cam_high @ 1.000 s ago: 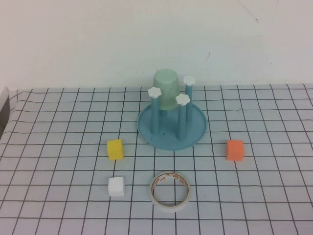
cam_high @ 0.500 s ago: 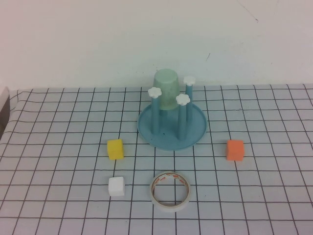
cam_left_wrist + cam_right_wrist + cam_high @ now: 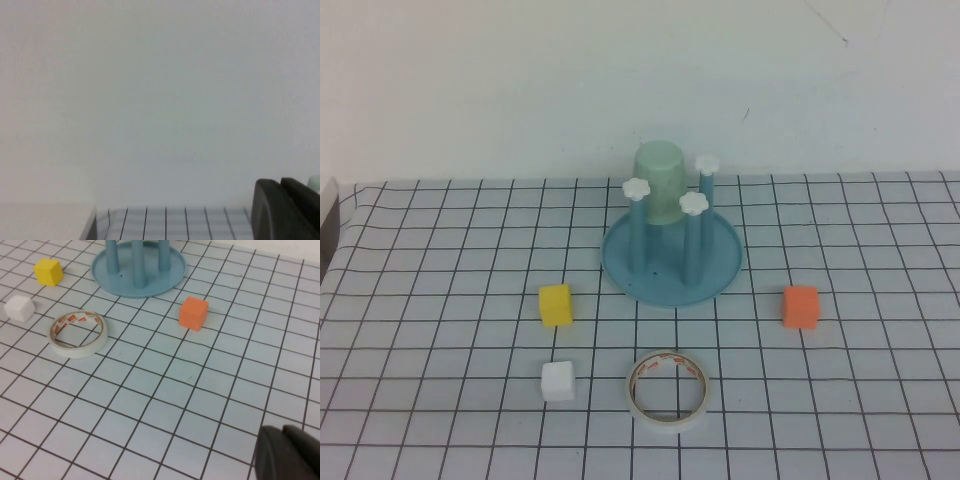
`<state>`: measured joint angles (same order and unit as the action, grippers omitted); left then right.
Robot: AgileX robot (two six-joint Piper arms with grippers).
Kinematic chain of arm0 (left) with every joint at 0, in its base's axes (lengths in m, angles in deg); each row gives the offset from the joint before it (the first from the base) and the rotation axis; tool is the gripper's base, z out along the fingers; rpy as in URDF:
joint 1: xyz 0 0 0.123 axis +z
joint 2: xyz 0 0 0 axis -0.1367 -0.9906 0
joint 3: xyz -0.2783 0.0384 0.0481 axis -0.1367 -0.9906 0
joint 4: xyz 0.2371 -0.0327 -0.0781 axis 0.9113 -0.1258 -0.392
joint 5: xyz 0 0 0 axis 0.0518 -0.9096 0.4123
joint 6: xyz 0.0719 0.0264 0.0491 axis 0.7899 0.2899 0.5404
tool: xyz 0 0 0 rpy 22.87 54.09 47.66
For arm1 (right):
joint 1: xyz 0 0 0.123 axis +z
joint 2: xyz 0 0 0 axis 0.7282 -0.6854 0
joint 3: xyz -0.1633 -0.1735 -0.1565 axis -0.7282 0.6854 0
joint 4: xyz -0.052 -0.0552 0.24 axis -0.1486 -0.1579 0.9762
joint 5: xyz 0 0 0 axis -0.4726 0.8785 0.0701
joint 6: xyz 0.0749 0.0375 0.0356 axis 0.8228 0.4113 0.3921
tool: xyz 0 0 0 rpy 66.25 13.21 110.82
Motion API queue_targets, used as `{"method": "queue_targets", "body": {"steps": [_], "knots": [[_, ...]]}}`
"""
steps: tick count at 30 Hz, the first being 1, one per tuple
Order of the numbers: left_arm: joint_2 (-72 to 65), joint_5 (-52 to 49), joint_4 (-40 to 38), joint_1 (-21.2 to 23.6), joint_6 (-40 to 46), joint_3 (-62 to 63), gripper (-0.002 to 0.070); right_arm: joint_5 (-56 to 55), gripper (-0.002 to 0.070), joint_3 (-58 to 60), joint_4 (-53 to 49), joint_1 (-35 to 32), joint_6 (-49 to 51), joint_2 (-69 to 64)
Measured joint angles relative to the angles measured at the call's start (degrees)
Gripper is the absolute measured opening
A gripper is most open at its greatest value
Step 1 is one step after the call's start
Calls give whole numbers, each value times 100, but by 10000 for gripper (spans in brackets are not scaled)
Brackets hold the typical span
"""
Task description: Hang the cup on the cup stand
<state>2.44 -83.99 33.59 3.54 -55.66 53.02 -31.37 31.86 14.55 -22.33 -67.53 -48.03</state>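
Tape roll (image 3: 667,390), yellow block (image 3: 556,304), orange block (image 3: 800,306) before the cup stand (image 3: 671,262).

A yellow cube (image 3: 556,304) sits on the gridded table cover (image 3: 440,260) at about nine o'clock from the middle of the high view. A white cube (image 3: 558,381) lies at six o'clock from the yellow one, near it but apart. Just beside the white cube, at its three o'clock, a roll of tape (image 3: 667,390) lies flat with its hole facing up; red print shows on the inner ring. An orange cube (image 3: 800,306) rests at three o'clock from the middle, well apart from the other cubes and at about two o'clock from the tape roll. A plain pale wall (image 3: 620,80) rises behind the cover's far edge at twelve o'clock.
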Motion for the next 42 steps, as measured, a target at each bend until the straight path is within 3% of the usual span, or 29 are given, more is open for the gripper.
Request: {"method": "queue_targets", "body": {"steps": [4, 12, 16, 25, 42], "knots": [[40, 115, -284, 213, 270, -995, -1, 0, 1, 0, 0, 0, 0, 0], [40, 1068, -391, 225, 273, -2752, -1, 0, 1, 0, 0, 0, 0, 0], [40, 975, -274, 197, 184, -2798, -1, 0, 1, 0, 0, 0, 0, 0], [40, 465, -208, -346, 135, -2798, -1, 0, 1, 0, 0, 0, 0, 0], [40, 397, -416, -337, 123, -2788, -1, 0, 1, 0, 0, 0, 0, 0]]}}
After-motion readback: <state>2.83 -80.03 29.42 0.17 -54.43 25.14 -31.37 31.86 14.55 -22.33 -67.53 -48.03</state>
